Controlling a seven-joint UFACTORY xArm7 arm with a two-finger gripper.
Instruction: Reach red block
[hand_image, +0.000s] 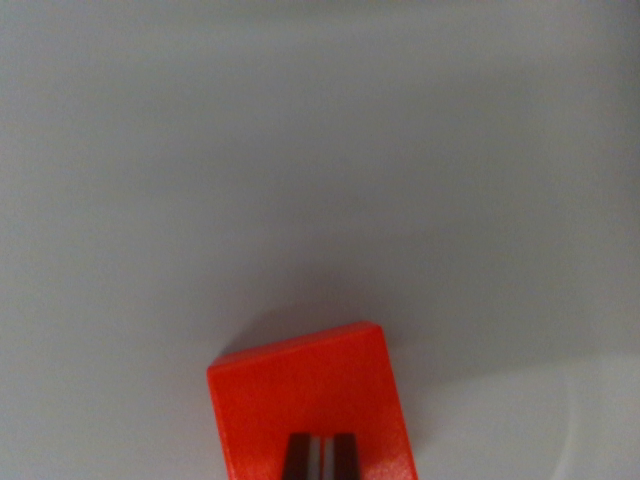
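Red block (305, 395) lies directly under the pincer (322, 458) tips

**Block low in view, gripper tips over it**

In the wrist view, the block (310, 405) lies on the table (320, 150) at the bottom edge, just left of centre, turned slightly askew to the frame. The gripper (321, 458) sits in front of the block's lower part, its two tips close together with a narrow gap between. Bare table extends behind the block and to both sides.

red block (310, 400), plain grey surface (300, 150)
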